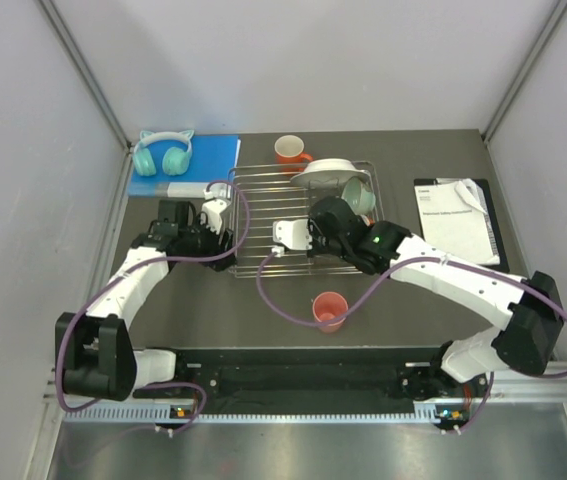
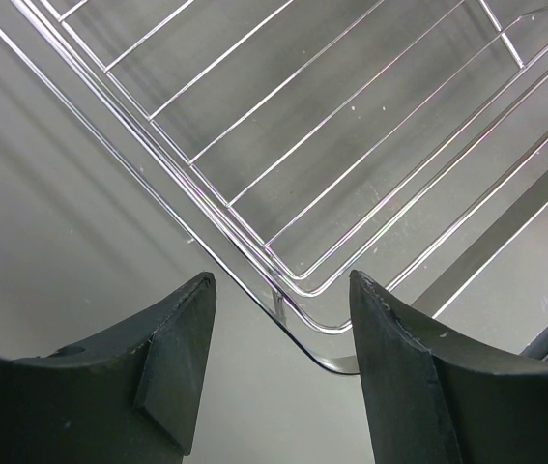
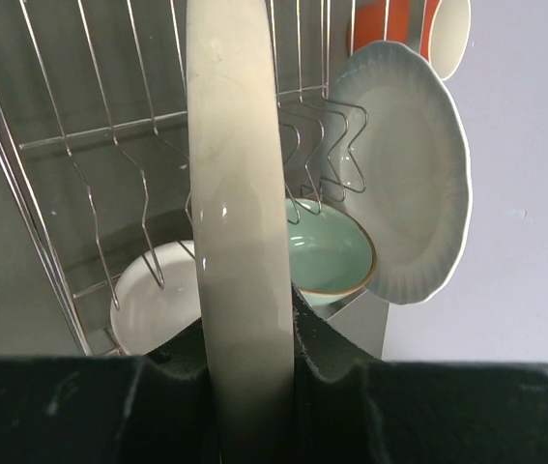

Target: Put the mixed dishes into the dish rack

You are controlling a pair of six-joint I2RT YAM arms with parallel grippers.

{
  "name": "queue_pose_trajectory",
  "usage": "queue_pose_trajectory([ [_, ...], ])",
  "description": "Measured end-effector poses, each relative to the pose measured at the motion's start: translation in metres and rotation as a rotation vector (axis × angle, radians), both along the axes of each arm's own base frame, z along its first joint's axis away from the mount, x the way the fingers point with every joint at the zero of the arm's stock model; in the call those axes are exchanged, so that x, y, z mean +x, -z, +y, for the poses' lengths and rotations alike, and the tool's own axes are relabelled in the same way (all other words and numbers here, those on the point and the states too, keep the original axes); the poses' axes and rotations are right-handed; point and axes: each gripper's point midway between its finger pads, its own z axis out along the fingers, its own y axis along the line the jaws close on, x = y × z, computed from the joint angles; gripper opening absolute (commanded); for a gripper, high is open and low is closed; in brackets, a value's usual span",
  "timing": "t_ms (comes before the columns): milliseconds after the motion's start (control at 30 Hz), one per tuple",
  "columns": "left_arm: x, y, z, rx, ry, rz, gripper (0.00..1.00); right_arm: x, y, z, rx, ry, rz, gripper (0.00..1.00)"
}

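Observation:
The silver wire dish rack (image 1: 263, 167) stands mid-table. My right gripper (image 3: 245, 329), over the rack (image 1: 325, 217), is shut on a cream plate (image 3: 240, 174) held upright and edge-on to the wrist camera. Beyond it in the rack, a white plate (image 3: 414, 174) leans at the far end, with a mint-green bowl (image 3: 327, 256) and a white-inside bowl (image 3: 153, 309) beside it. The orange mug (image 1: 290, 150) stands just behind the rack. A pink cup (image 1: 329, 309) sits on the table in front. My left gripper (image 2: 282, 280) hangs open and empty above the rack's corner (image 2: 254, 253), at its left side (image 1: 213, 214).
Teal cat-ear headphones (image 1: 163, 152) lie on a blue folder (image 1: 213, 152) at the back left. A black clipboard with white paper (image 1: 455, 218) lies right of the rack. Grey walls close in both sides and the back.

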Motion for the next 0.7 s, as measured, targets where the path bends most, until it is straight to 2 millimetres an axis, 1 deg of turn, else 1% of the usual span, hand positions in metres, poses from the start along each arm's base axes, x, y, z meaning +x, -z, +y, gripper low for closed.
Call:
queue_pose_trajectory([
  [233, 0.0, 0.0, 0.0, 0.002, 0.004, -0.002, 0.61, 0.006, 0.006, 0.01, 0.001, -0.018, -0.006, 0.0],
  [367, 0.001, 0.0, 0.0, 0.002, 0.005, -0.001, 0.61, 0.009, 0.004, 0.013, 0.0, -0.033, -0.027, 0.0],
  [467, 0.001, 0.001, 0.0, 0.003, 0.007, 0.001, 0.61, 0.014, 0.002, 0.008, -0.017, -0.021, -0.049, 0.0],
  [700, 0.002, 0.003, -0.001, -0.001, 0.011, 0.01, 0.61, 0.014, 0.006, 0.001, -0.08, -0.033, -0.055, 0.0],
])
